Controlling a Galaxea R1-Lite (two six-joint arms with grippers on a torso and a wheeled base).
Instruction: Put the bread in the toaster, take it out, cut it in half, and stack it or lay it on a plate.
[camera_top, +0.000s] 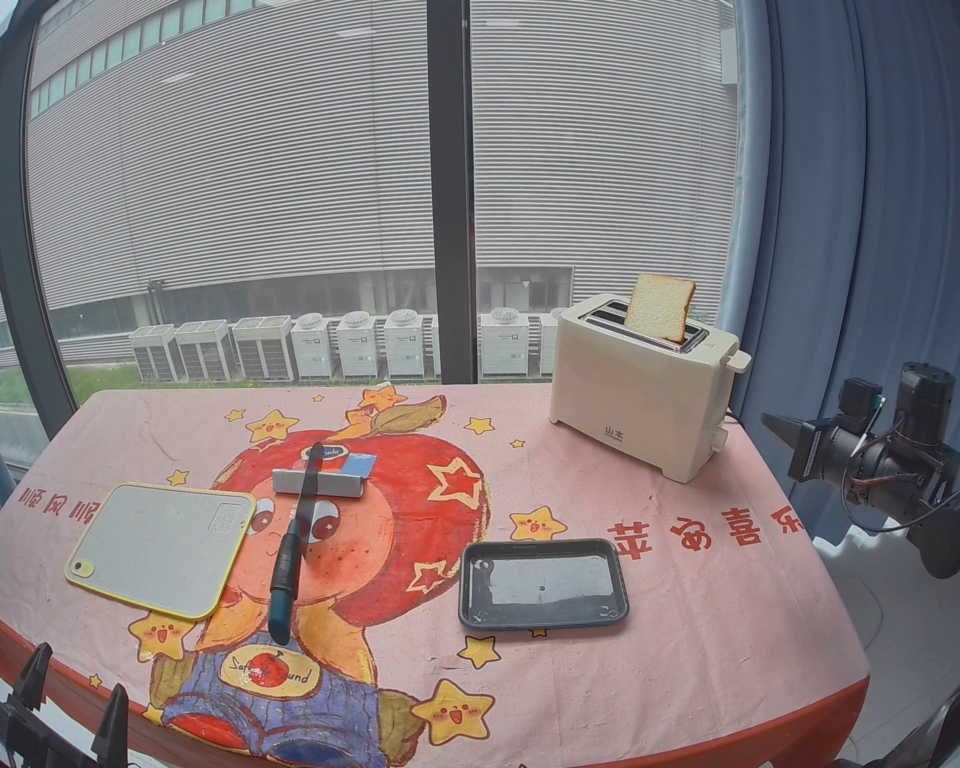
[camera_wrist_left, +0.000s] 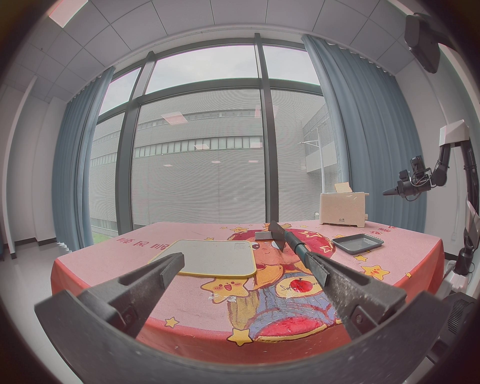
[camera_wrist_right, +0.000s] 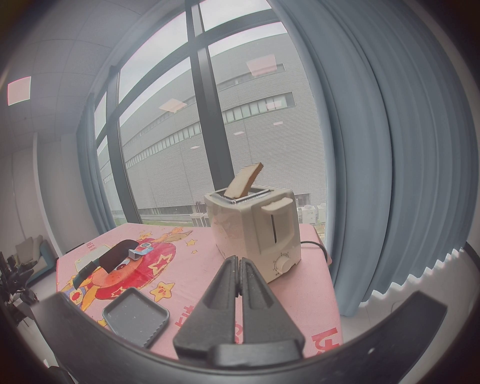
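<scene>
Closest to the lens is our left gripper (camera_wrist_left: 242, 260), fingers spread wide with nothing between them; in the head view it sits at the lower left corner of the frame, near the table edge. Our right gripper (camera_wrist_right: 239, 262) has its fingers pressed together on nothing and hangs off the table's right side, level with the toaster.

We see the bread (camera_top: 660, 307) in the upper right of the head view, standing tilted in the nearer slot of the toaster (camera_top: 640, 400), most of the slice above the rim. We judge the loading step reached; whether it has toasted we cannot tell. Lifting it out, cutting and plating are all left.

Below the toaster, at lower centre, the black plate (camera_top: 543, 585) lies bare. Left of it the knife (camera_top: 288, 560) leans with its blade on a small rest (camera_top: 335, 484), untouched. Further left, the cutting board (camera_top: 160, 548) has nothing on it.
</scene>
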